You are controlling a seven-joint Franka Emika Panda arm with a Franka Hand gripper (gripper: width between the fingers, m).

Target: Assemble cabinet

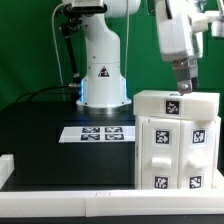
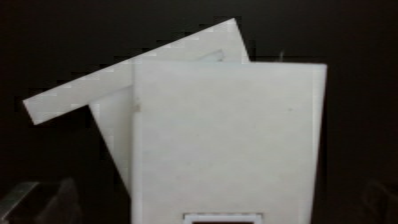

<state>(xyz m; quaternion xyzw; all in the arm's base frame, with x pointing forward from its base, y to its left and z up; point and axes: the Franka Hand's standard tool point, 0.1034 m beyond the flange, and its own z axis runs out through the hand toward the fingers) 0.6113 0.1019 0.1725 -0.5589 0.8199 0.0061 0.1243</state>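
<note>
Cabinet, boxy smooth white plastic with square tags, stands beneath the gripper, which is open.

Nothing here you can actually read as words or numbers. The only markings are black-and-white square tags: several on the cabinet, one on its top and more down its front, plus two rows of them on the marker board lying on the table. The robot base has a small dark triangular sign on it, too tiny to make out. Wrist view shows plain white panels, no print but part of a square tag at the bottom edge.
</note>
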